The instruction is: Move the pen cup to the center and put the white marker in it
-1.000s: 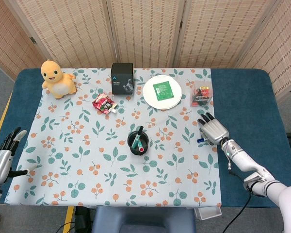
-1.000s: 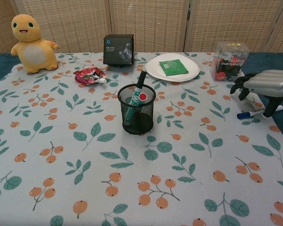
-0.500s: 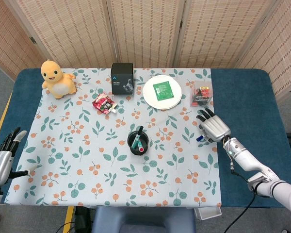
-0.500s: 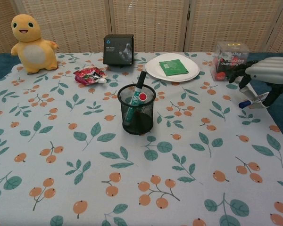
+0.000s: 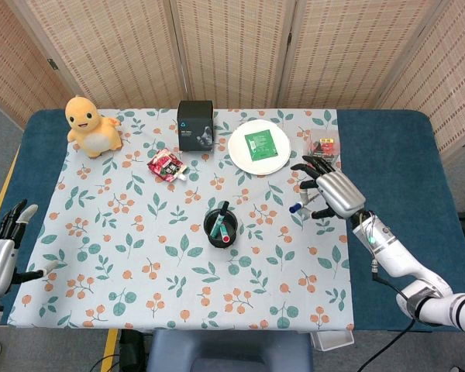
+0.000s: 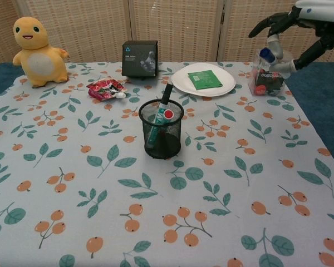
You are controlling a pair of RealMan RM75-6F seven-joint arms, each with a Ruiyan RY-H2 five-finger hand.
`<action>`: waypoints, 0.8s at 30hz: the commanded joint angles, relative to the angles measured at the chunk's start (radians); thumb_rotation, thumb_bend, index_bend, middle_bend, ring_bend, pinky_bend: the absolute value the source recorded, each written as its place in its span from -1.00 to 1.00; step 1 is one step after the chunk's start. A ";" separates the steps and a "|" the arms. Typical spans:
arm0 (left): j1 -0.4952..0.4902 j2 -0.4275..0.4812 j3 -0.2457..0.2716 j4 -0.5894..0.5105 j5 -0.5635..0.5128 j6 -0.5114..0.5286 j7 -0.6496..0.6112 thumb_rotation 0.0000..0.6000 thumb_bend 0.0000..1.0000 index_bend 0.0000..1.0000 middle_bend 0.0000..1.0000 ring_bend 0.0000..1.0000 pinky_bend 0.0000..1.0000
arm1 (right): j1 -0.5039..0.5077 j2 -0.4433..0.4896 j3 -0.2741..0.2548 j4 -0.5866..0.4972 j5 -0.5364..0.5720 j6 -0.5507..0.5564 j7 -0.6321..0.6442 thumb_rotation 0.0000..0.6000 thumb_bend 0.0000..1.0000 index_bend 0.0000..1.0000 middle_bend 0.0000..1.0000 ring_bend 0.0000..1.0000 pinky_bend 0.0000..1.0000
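Holding white marker (image 6: pixel 276 63), right hand (image 5: pixel 332 193) aloft.

Right robot hand (image 5: pixel 331 193) holds the white marker (image 5: pixel 302 204) above the cloth — right of pen cup (image 5: pixel 220 227); left robot hand (image 5: pixel 0 252) spread

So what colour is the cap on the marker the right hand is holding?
Blue: the white marker in the right hand has a blue cap, clearest in the chest view.

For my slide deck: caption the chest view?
Right hand holds white marker aloft, right of pen cup.
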 commanded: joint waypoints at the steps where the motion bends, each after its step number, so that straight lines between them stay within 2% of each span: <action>1: -0.001 0.004 -0.007 -0.002 -0.014 -0.005 -0.005 1.00 -0.75 -1.00 -1.00 -1.00 -0.53 | 0.001 -0.035 0.064 -0.052 0.048 0.047 0.098 1.00 -0.44 0.30 -0.68 -1.00 -1.00; 10: 0.008 0.022 -0.016 0.012 -0.037 -0.011 -0.054 1.00 -0.75 -1.00 -1.00 -1.00 -0.54 | 0.011 -0.211 0.104 -0.064 0.074 0.105 0.165 1.00 -0.47 0.30 -0.71 -1.00 -1.00; 17: 0.033 0.060 -0.013 0.027 -0.048 -0.007 -0.122 1.00 -0.75 -1.00 -1.00 -1.00 -0.53 | 0.028 -0.423 0.134 0.029 0.081 0.186 0.161 1.00 -0.47 0.30 -0.72 -1.00 -1.00; 24: 0.058 0.096 -0.010 0.035 -0.048 0.008 -0.168 1.00 -0.75 -1.00 -1.00 -1.00 -0.53 | 0.058 -0.544 0.140 0.116 0.077 0.184 0.180 1.00 -0.47 0.30 -0.72 -1.00 -1.00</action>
